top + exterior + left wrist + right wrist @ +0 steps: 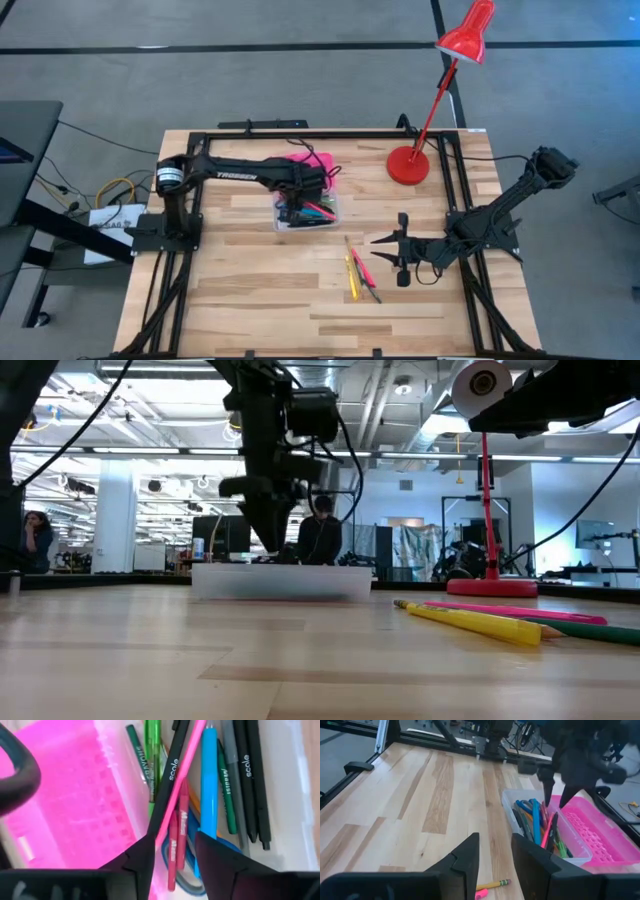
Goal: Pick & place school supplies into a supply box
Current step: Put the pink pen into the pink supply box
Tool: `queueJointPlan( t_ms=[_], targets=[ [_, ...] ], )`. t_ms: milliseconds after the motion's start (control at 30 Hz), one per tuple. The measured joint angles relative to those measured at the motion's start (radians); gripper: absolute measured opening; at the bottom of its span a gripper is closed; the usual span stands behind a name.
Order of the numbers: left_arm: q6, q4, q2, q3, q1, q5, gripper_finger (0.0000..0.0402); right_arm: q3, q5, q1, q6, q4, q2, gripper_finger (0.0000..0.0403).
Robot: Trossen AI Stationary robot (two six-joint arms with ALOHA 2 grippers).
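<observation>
The supply box's clear base point(308, 213) stands mid-table with its pink lid point(318, 168) lying open on the far side. It holds several pens and markers point(210, 780) and blue-handled scissors point(185, 880). My left gripper point(172, 840) hangs open just above them, pointing down. A pink pencil point(182, 770) lies slanted among the pens under its fingers. My right gripper point(378, 240) waits open and level to the right of the box. A yellow point(352, 276), a pink point(362, 265) and a green point(373, 291) supply lie flat on the table in front of it.
A red desk lamp stands with its base point(408, 165) at the far right of the table, its head point(467, 30) reaching beyond the far edge. Bare wood point(230, 290) stretches along the near side and to the left. A black frame rail point(300, 134) borders the table.
</observation>
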Motion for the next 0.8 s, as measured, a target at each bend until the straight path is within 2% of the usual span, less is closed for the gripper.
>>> queueJointPlan(
  t_ms=[167,367,567,800],
  targets=[
    [0.002,-0.040,-0.090,0.000,0.000,0.016,0.0141,0.000,0.000,0.000,0.033,-0.007,0.000,0.0107],
    [-0.032,-0.091,-0.259,-0.023,-0.014,0.128,0.0138,0.000,0.000,0.000,0.091,-0.037,0.000,0.0107],
    [-0.073,-0.034,-0.521,-0.221,-0.092,0.145,0.0137,0.000,0.000,0.000,0.114,-0.036,0.000,0.0107],
    [-0.148,0.198,-0.881,-0.542,-0.201,0.125,0.0137,0.000,0.000,-0.001,0.244,-0.036,0.000,0.0107]
  ],
)
